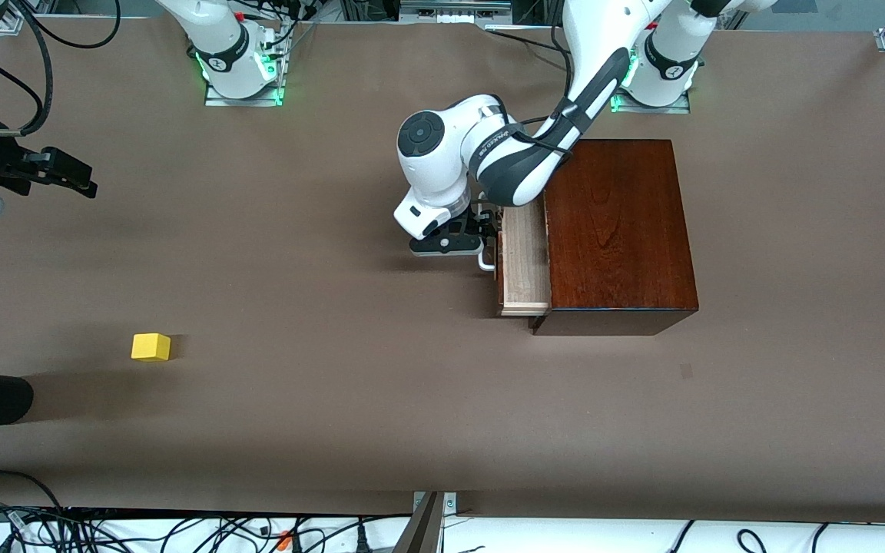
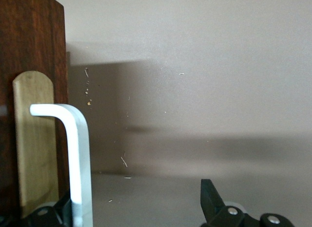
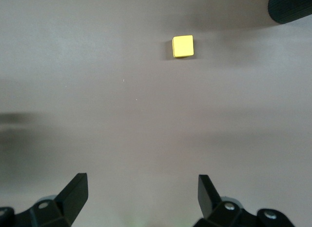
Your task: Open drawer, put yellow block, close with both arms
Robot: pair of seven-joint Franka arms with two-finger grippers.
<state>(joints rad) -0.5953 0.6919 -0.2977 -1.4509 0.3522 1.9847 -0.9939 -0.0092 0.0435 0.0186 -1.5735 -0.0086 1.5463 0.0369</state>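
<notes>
The dark mahogany box [image 1: 618, 230] sits on the brown bench [image 1: 335, 422] toward the left arm's end, just in front of that arm's green-lit base. Its drawer [image 1: 523, 261] is pulled partway out toward the right arm's end of the bench, so a strip of the pale light-wood tray shows beside the box's top.

The left arm [image 1: 535, 146] reaches down from its base and bends over the corner of the box. Its left pincer [image 1: 467, 230] is at the drawer front, at the white U-shaped bar handle [image 1: 485, 259]. In the left wrist view the handle [image 2: 78, 158] stands just beside one black finger [image 2: 48, 215], with the other finger [image 2: 212, 202] well apart from it: the fingers are spread, and the bar is not pinched.

The yellow block [image 1: 150, 347] lies alone on the bench, well apart from the box, toward the right arm's end and nearer to the front camera than the drawer.

The right pincer [image 1: 58, 173] waits in the air over the bare bench at the right arm's end. The right wrist view shows its fingers [image 3: 73, 193] spread wide and holding nothing, with the yellow block [image 3: 183, 46] on the bench surface ahead of them.
</notes>
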